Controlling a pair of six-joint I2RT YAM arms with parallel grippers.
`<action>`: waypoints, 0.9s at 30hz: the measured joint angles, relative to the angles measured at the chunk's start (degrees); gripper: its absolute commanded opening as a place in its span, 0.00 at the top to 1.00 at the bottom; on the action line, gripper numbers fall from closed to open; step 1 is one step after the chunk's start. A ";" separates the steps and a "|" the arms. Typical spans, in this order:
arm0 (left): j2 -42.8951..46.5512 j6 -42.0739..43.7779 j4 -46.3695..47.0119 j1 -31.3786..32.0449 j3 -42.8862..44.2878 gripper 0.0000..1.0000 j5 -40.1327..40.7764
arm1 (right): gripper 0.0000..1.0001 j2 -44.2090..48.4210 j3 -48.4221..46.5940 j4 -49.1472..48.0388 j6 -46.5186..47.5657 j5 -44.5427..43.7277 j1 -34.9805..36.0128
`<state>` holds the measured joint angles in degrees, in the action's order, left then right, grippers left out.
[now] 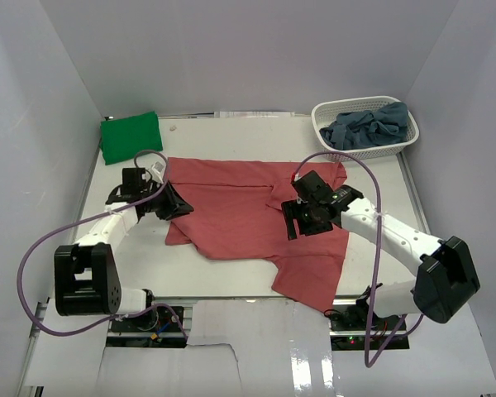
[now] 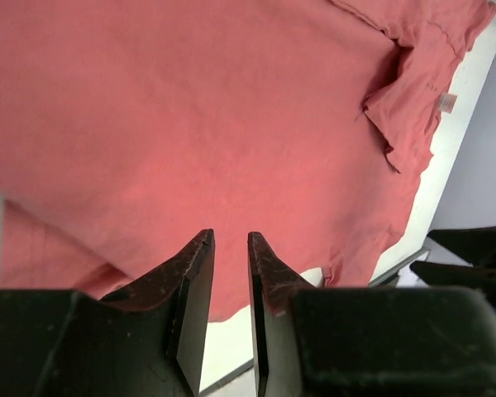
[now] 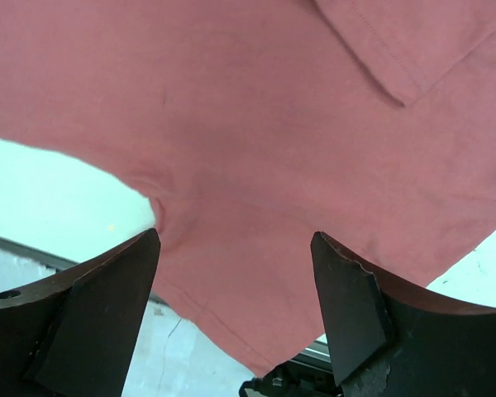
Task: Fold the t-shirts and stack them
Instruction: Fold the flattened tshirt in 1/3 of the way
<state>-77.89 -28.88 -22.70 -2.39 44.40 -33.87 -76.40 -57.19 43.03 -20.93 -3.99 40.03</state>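
The salmon-red t-shirt [image 1: 231, 207] lies spread open on the table's middle, with its lower right part reaching the front edge. My left gripper [image 1: 180, 205] hovers at the shirt's left edge. In the left wrist view its jaws [image 2: 230, 236] stand a narrow gap apart with nothing between them, above the red cloth [image 2: 231, 99]. My right gripper [image 1: 302, 225] is wide open and empty over the shirt's right half [image 3: 256, 124]. The green t-shirt [image 1: 131, 136] lies folded at the back left. The grey-blue t-shirts [image 1: 372, 128] are bunched in the basket.
The white lattice basket [image 1: 355, 102] stands at the back right corner. White walls close in the table on the left, back and right. Purple cables loop from both arms over the table's sides. The shirt's collar with a small label [image 2: 446, 101] shows in the left wrist view.
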 measured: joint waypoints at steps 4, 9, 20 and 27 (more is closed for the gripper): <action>-0.90 0.66 2.27 5.18 1.33 0.67 1.68 | 0.20 -3.28 0.00 -0.46 -0.59 -2.25 -1.03; -6.51 1.75 3.89 8.52 4.31 0.68 4.09 | 0.20 -10.29 -0.09 -2.23 -0.44 -3.65 -2.75; -21.40 1.60 2.91 11.04 16.52 0.69 8.31 | 0.20 -22.05 -17.42 -4.09 3.54 -4.46 -12.48; -23.91 1.46 1.97 12.76 26.88 0.69 9.22 | 0.21 -33.29 -33.46 -3.91 5.11 -4.31 -19.37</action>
<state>-101.80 -27.42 -20.73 10.37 71.29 -24.64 -109.69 -90.65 39.11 -15.81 -8.29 20.67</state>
